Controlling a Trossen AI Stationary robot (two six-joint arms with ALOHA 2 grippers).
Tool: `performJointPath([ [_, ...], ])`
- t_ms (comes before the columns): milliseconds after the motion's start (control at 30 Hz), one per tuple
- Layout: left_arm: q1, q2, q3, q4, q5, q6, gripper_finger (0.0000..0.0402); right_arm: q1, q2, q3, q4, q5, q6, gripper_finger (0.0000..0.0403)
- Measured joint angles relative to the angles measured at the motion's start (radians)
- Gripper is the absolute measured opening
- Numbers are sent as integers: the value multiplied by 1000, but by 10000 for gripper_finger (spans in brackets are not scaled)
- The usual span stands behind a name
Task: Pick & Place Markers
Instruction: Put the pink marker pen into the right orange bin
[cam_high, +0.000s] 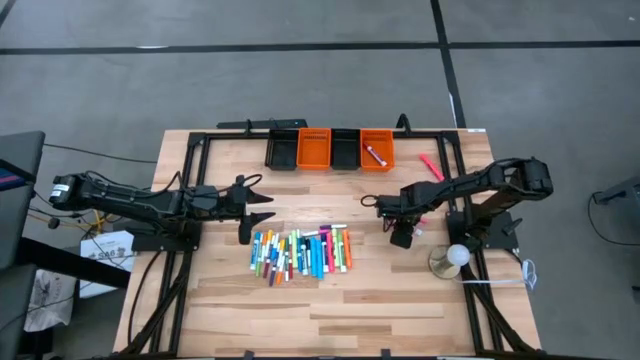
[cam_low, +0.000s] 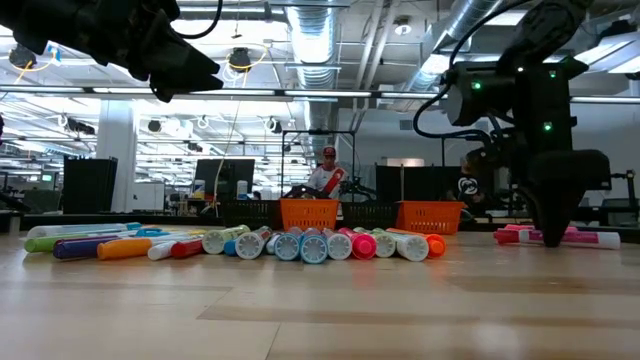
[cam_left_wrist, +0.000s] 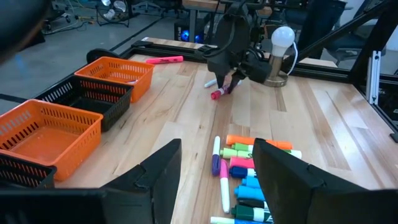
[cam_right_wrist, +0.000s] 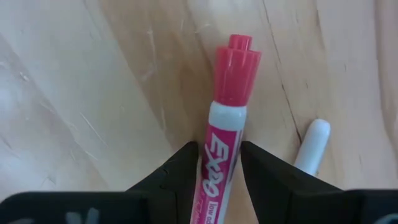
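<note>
pale wood table (cam_high: 400, 300), glossy plastic markers (cam_high: 300, 253)

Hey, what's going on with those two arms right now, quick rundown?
Right gripper shut on pink marker, low over table. Left gripper open, above marker pile. White marker beside the pink one.

Many markers (cam_high: 300, 254) in mixed colours lie side by side in a row mid-table. One pink marker (cam_right_wrist: 225, 143) sits between the right end effector's fingers.
</note>
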Motion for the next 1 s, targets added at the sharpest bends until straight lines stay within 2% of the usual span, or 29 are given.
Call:
performJointPath([
  [100,0,0,0,0,0,0,195,2,0,-1,6,-6,3,105],
  [300,0,0,0,-1,0,0,195,2,0,-2,10,-36,4,45],
  [467,0,0,0,-2,0,0,195,2,0,-2,10,-38,4,46],
  [667,0,0,0,-2,0,0,195,2,2,13,-9,-40,5,82],
  [900,0,0,0,-2,0,0,195,2,2,72,-34,-49,-2,55],
  [1000,0,0,0,-2,0,0,195,2,1,99,-35,-49,-5,55],
])
